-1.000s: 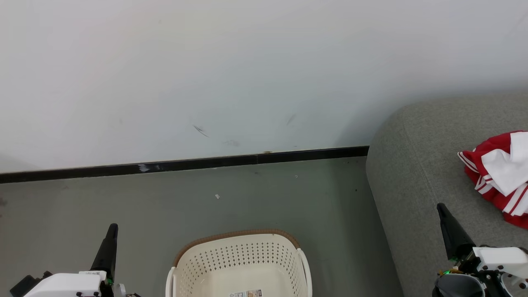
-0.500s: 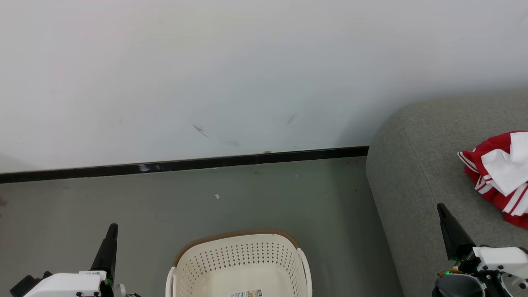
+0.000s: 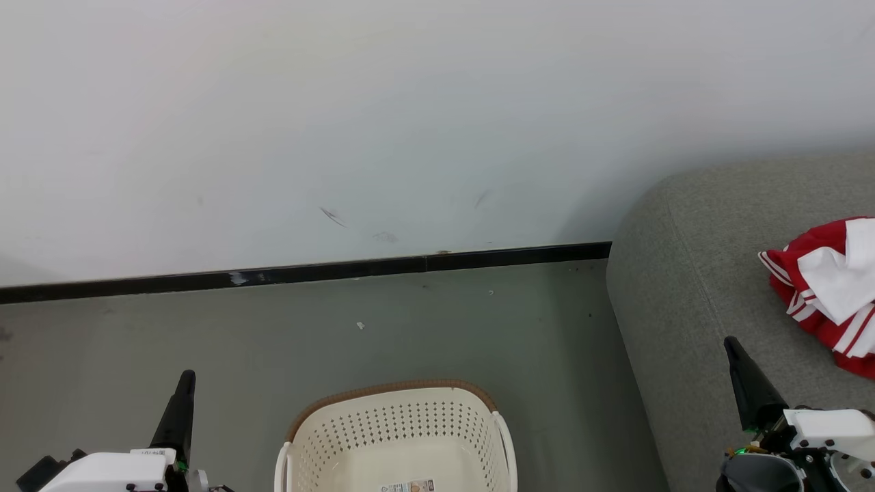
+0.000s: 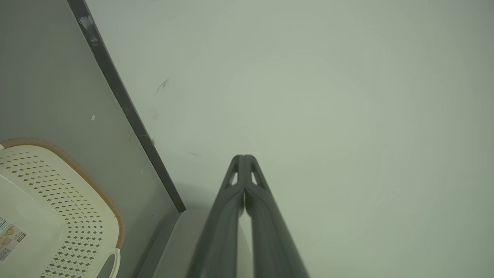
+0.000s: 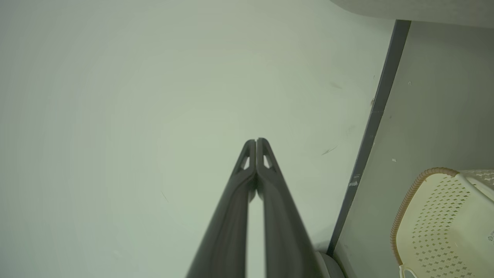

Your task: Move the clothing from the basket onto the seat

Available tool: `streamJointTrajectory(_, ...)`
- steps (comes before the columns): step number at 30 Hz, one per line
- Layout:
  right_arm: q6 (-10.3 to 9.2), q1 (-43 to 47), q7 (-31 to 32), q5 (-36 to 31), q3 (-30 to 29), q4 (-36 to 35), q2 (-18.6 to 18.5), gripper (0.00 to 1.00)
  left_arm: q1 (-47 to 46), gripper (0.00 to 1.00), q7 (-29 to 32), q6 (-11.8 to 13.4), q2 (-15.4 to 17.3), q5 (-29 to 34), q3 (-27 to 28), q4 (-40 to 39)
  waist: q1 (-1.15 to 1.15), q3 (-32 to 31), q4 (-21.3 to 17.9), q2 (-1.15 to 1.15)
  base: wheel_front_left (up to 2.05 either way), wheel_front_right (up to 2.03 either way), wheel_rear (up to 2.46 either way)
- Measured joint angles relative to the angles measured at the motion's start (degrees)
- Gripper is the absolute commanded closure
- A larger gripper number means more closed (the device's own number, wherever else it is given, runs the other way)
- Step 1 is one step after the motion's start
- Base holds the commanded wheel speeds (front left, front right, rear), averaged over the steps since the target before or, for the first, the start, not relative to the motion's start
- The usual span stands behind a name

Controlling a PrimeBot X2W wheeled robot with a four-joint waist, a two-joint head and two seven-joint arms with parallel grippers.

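Clothing (image 3: pixel 830 290) is being seen bunched on the seat (image 3: pixel 690 273) at the right edge of the head view, up and to the right of the right gripper (image 3: pixel 730 342), near it but not touching. The right gripper is being held fully closed, fingers pressed together, nothing gripped. The left gripper (image 3: pixel 186 376) is likewise being held closed on nothing, just left of the basket (image 3: pixel 393 437) and well apart from the clothing.

Left gripper (image 3: pixel 184 383) and right gripper (image 3: pixel 733 348) closed, empty, pointing forward.
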Motion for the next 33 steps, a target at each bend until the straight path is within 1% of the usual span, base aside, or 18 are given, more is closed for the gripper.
streamJointTrajectory(33,0.00,0.0,0.0,0.0,0.0,0.0,0.0,1.00,0.0,1.00,0.0,0.0,0.0,-0.1,0.0,0.0,0.00,0.0,0.0,0.00,0.00,0.00,0.00)
